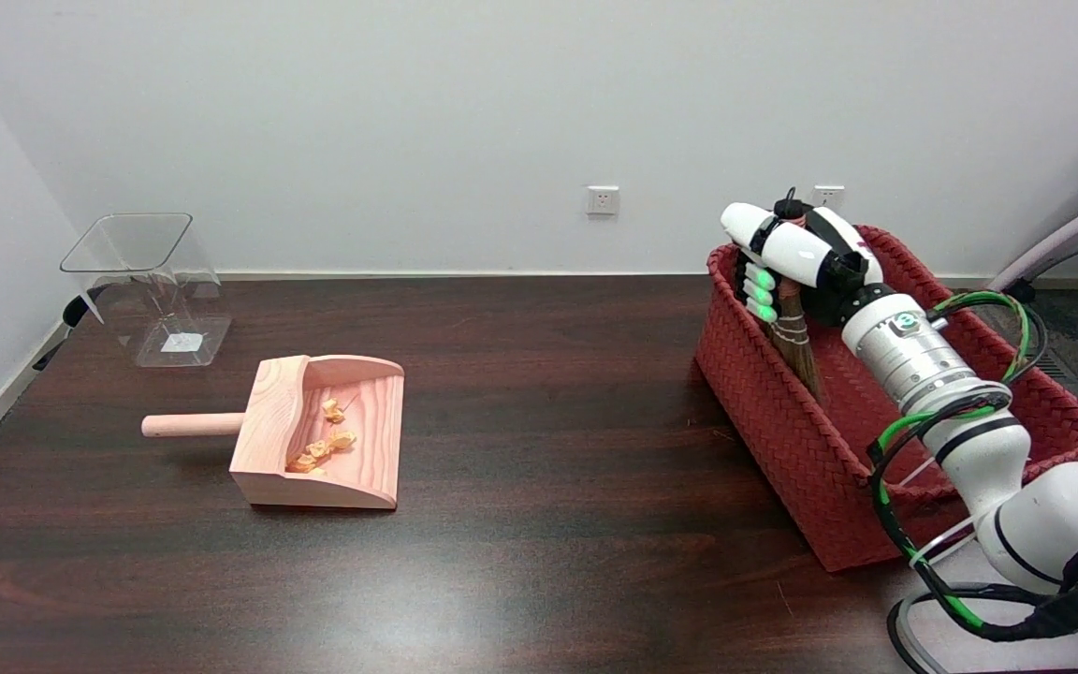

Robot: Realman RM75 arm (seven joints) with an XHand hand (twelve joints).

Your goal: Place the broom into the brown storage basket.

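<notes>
One hand is being observed at work, with other items lying well to its left. Farthest to the left of the right hand [787,257], a clear plastic container [148,285] is standing at the far table edge. Nearer, but well apart from the hand, a wooden dustpan [328,432] is resting on the dark table [539,524], and small orange scraps [324,440] are lying inside it. A wall socket [602,199] is seen on the wall behind.

The broom [796,342] is being held by the right hand, whose fingers are wrapped round the handle end. The bristles are pointing down, directly beneath the hand, and are being kept inside the red storage basket [782,440], close to its left wall. Whether the bristle tips are touching the basket floor cannot be told.

Progress is being judged as nearly complete: the broom is being positioned within the basket's rim, yet it is not yet released. Remaining work is being estimated as lowering or leaning the broom, loosening the grip, and clearing the hand.
</notes>
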